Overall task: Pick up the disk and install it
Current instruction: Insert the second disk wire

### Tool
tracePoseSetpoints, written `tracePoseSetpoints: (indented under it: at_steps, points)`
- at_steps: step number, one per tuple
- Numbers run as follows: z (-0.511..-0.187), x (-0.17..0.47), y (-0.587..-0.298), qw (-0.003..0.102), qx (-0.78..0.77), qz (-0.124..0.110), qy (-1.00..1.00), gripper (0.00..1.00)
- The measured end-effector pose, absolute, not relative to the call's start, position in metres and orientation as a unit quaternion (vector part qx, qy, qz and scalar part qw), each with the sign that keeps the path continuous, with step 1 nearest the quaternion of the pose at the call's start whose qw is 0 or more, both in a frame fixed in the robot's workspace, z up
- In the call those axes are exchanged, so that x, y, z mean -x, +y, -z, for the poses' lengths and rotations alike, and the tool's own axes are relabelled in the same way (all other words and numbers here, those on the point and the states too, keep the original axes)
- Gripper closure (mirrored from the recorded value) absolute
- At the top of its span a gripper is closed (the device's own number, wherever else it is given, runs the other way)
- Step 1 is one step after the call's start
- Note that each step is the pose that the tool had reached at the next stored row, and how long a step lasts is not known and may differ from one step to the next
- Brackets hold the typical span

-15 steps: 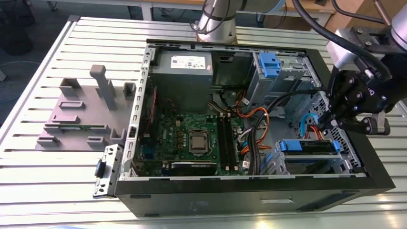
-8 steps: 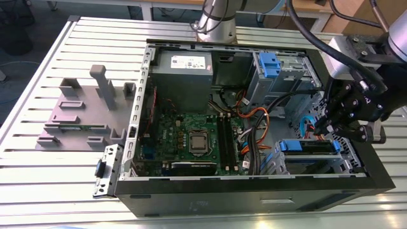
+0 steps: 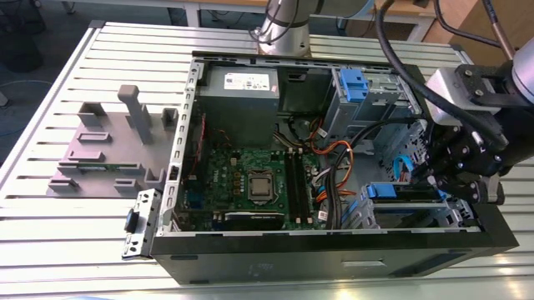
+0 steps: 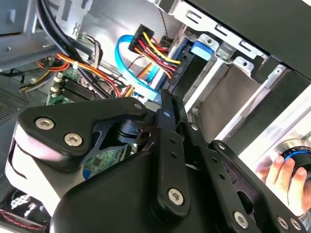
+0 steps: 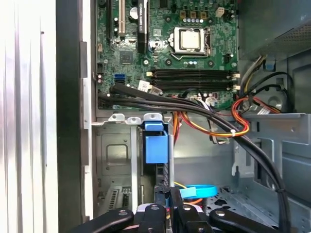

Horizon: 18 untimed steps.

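On the exterior view's left, a grey plastic stand with upright posts (image 3: 100, 147) sits on the slatted metal table (image 3: 50, 244). It carries no drive.

Next to it lies the open black computer case (image 3: 334, 250). Inside are the green motherboard (image 3: 242, 169) and the grey box-shaped power supply (image 3: 242, 87). The supply's white label has print too small to read, and I can make out no other writing.

A bundle of orange and black cables (image 3: 342, 156) runs between the board and the metal drive cage. In the near bay of that cage stands the disk (image 3: 392, 191). It is edge-on, with only its blue plastic bracket plainly showing. In the first wrist view, the bracket's blue tab (image 5: 155, 145) stands at the bay's mouth between the metal rails.

Furthest to the exterior view's right, the black gripper (image 3: 457, 187) hangs just beside the disk's end, lined up with the same slot in the first wrist view (image 5: 167, 213). I cannot tell whether it is clamped on the disk or free of it.

My judgement is that the pick-up is done and the work is in the install step, with the disk already in its bay. Finishing the seating would call for a straight press along the rails, keeping clear of the cables.

In the second wrist view, a person's hand (image 4: 284, 177) rests outside the case on a round, blue-ringed object.
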State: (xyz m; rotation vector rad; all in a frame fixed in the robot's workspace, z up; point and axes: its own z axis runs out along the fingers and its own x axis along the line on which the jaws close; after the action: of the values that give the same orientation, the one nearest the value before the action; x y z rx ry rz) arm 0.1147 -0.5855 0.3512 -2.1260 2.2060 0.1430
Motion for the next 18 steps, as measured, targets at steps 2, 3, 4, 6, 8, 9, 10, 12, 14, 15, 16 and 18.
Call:
tracePoseSetpoints:
  at_steps: [2,3,4,6,8,9,10,12,14,15,16,18]
  points:
    - [-0.3478,-0.1147,-0.5858,0.037,0.693,-0.047,0.719,0.84]
    - [-0.3463,-0.1147,-0.5858,0.037,0.693,-0.047,0.719,0.84]
    - [-0.3455,-0.1147,-0.5858,0.038,0.693,-0.047,0.719,0.84]
    - [-0.3441,-0.1147,-0.5858,0.039,0.693,-0.049,0.719,0.84]
    - [-0.3434,-0.1151,-0.5857,0.039,0.693,-0.049,0.718,0.84]
    - [-0.3431,-0.1155,-0.5857,0.039,0.693,-0.049,0.718,0.84]
    - [-0.3428,-0.1162,-0.5855,0.039,0.693,-0.049,0.718,0.84]
    - [-0.3422,-0.1176,-0.5851,0.039,0.693,-0.049,0.718,0.84]
    - [-0.3417,-0.1176,-0.5846,0.040,0.693,-0.050,0.718,0.84]
    - [-0.3414,-0.1176,-0.5845,0.041,0.693,-0.050,0.718,0.84]
    - [-0.3410,-0.1177,-0.5845,0.042,0.693,-0.051,0.718,0.84]
    - [-0.3401,-0.1177,-0.5844,0.043,0.693,-0.053,0.718,0.84]
